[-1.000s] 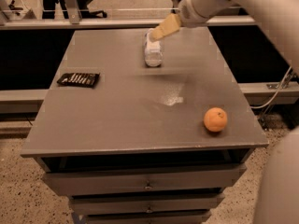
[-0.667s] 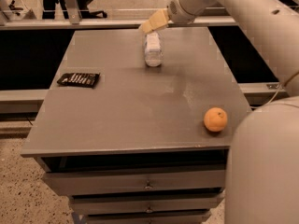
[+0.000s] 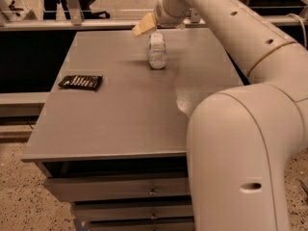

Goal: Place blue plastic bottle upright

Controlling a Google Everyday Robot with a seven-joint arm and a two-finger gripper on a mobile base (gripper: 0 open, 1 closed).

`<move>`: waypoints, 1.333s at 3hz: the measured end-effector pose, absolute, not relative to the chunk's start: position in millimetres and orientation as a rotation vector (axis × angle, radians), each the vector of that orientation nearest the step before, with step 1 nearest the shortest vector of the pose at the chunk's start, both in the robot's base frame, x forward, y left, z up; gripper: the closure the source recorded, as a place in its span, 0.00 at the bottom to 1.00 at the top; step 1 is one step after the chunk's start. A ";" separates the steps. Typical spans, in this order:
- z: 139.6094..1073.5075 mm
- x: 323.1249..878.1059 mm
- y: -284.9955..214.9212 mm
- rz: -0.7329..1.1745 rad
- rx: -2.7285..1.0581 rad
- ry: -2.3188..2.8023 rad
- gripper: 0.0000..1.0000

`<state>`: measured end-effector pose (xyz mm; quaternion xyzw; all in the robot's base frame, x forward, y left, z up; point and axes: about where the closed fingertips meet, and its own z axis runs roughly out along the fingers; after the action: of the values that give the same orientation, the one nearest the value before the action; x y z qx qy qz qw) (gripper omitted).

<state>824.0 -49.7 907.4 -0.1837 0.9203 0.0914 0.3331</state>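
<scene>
your robot's arm (image 3: 240, 143) fills the right foreground, cut off by the bottom and right edges and hiding the table's (image 3: 115, 114) near right corner from you. at the far edge, the gripper (image 3: 144, 24) shows only as a tan wedge just above the blue plastic bottle (image 3: 157, 52); whether they touch cannot be told, and the bottle's top is lost against it. the dark packet (image 3: 81, 82) at left carries print too small to read. the drawers (image 3: 120, 189) run off the bottom edge.

Grey table (image 3: 120, 124) bears the blue plastic bottle (image 3: 157, 52) and a dark packet (image 3: 81, 82), claw (image 3: 144, 24) just above.
</scene>
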 end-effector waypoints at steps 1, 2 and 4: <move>897.1 835.2 -46.2 0.162 -0.454 2.448 0.00; 886.3 841.1 -43.1 0.107 -0.443 2.497 0.00; 865.6 842.5 -41.0 0.054 -0.428 2.595 0.00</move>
<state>842.5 -41.0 865.6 -0.1574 0.9545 0.0198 0.2525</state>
